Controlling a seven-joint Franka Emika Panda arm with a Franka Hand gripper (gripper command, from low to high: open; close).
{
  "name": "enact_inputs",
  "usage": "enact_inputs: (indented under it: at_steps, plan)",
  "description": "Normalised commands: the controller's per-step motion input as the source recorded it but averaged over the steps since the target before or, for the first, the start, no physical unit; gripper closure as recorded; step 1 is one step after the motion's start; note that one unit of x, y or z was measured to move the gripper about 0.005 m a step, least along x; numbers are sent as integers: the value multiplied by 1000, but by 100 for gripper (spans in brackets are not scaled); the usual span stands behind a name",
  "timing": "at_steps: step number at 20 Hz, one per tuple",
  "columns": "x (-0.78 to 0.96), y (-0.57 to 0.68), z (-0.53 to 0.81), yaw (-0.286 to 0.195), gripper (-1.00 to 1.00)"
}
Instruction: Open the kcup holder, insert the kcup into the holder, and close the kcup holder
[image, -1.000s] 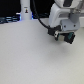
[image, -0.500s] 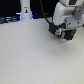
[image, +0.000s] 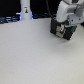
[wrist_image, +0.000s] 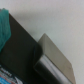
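At the exterior view's upper right, end effector directly over kcup holder

Lab bench, bare white tabletop, dark backdrop, robot arm

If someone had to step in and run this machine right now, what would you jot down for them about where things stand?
Gripper: at the black kcup holder, far side of the white table toward the exterior view's right. Too blurred to tell whether its fingers are open or gripping.
Kcup: not clearly visible. The wrist view shows a green patch at the edge above the holder's dark surface, which may be it.
Done: nothing confirmed; I cannot tell if the drawer is open.
Left: open the holder, insert the kcup, close it.
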Motion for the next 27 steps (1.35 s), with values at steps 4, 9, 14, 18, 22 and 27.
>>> enact_inputs:
  at_steps: [4,9,14,18,22,27]
  plan:
    - [-840,528,-86,39,-100]
    - [-748,472,-28,74,-100]
    - [-157,258,226,25,-100]
    - [174,-1,90,-2,-100]
    - [71,-4,27,10,-100]
    - [71,15,77,-8,-100]
